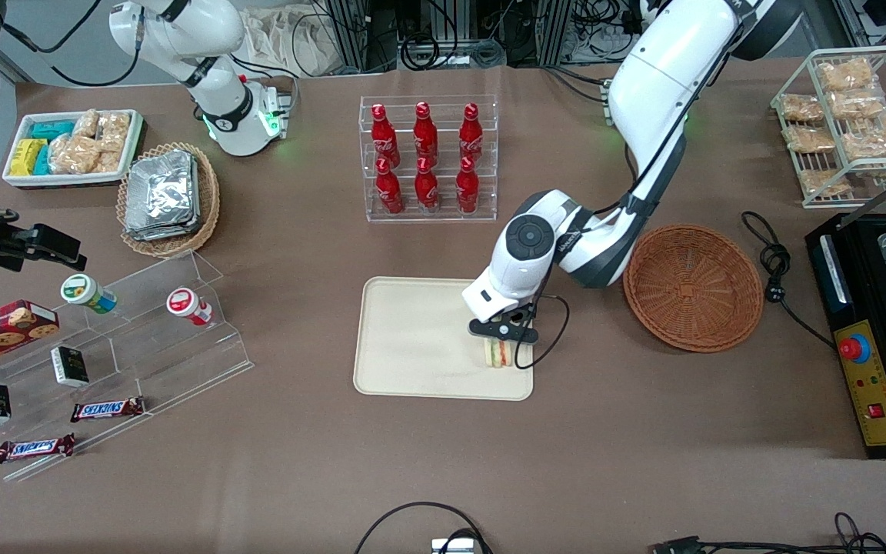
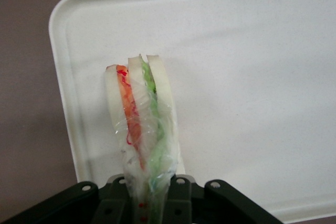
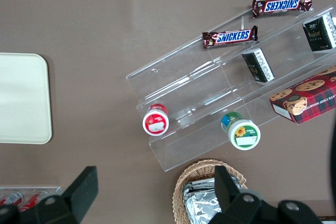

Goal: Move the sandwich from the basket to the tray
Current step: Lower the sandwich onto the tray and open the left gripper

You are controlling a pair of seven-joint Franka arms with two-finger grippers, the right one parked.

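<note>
The sandwich (image 1: 497, 352), a plastic-wrapped wedge of pale bread with orange, red and green filling (image 2: 140, 119), stands on its edge on the cream tray (image 1: 420, 338) near the corner closest to the basket. My left gripper (image 1: 501, 344) is over that corner, shut on the sandwich's narrow end, with the dark fingers (image 2: 118, 200) pressed against both sides of the wrap. The tray (image 2: 252, 77) lies directly under the sandwich; whether the sandwich touches it I cannot tell. The reddish-brown wicker basket (image 1: 693, 287) sits beside the tray, toward the working arm's end, with nothing in it.
A clear rack of red bottles (image 1: 428, 158) stands farther from the front camera than the tray. A tan basket of foil packets (image 1: 168, 198), a white snack tray (image 1: 74, 146) and a clear stepped shelf (image 1: 104, 346) lie toward the parked arm's end. A black control box (image 1: 870, 338) and a wire rack (image 1: 847, 123) lie past the basket.
</note>
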